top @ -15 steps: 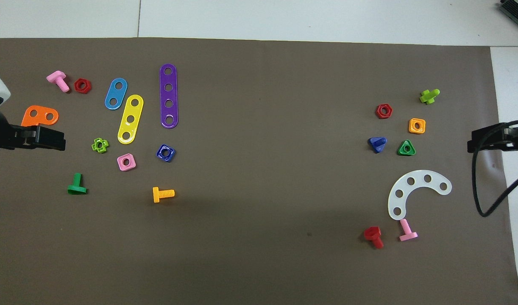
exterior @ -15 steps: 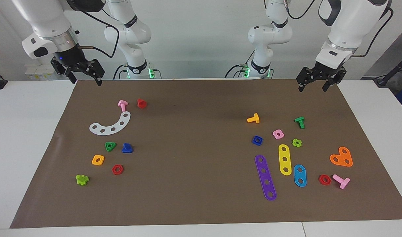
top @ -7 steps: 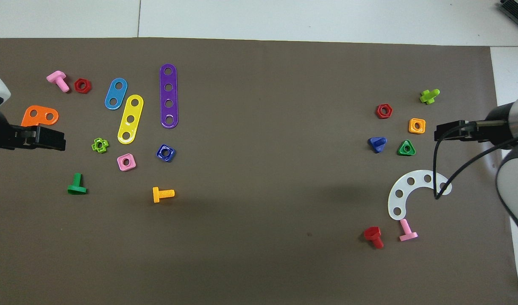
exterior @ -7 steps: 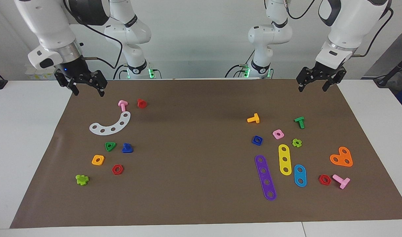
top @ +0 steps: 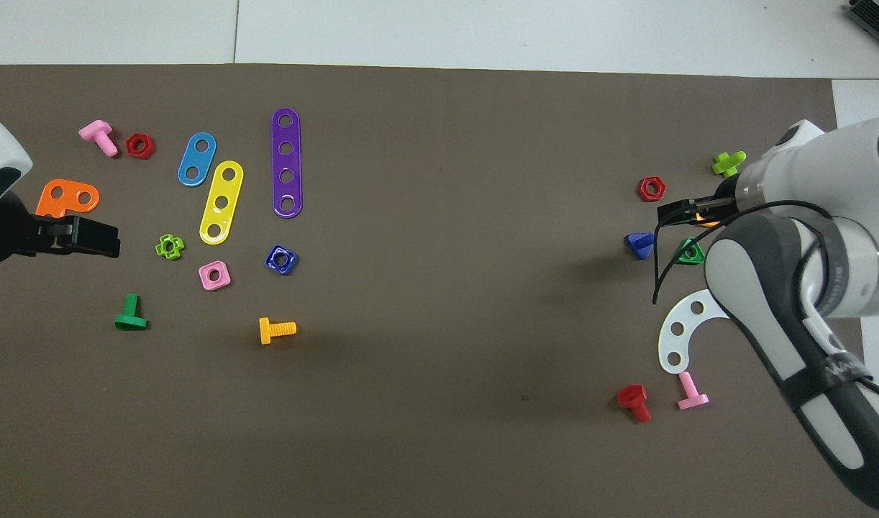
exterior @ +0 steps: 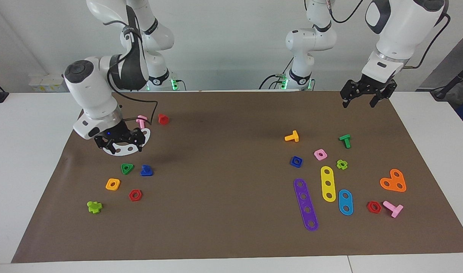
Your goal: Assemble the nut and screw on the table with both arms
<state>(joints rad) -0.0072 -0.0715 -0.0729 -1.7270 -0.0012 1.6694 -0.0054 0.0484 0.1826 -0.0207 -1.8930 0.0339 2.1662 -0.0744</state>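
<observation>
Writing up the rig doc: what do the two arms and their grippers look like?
Both arms are white, rounded, jointed Frankas with dark grey joint sections and loose black cables along them. Each ends in a black two-finger gripper: right gripper, left gripper. Green lights glow at both bases.

Nut [exterior: 296,162] [top: 281,260]: dark-blue square, round hole, flat on table mat, beside pink square nut [exterior: 320,154]. Screw [exterior: 146,171] [top: 640,244]: dark-blue, beside green triangle nut [exterior: 127,168].
</observation>
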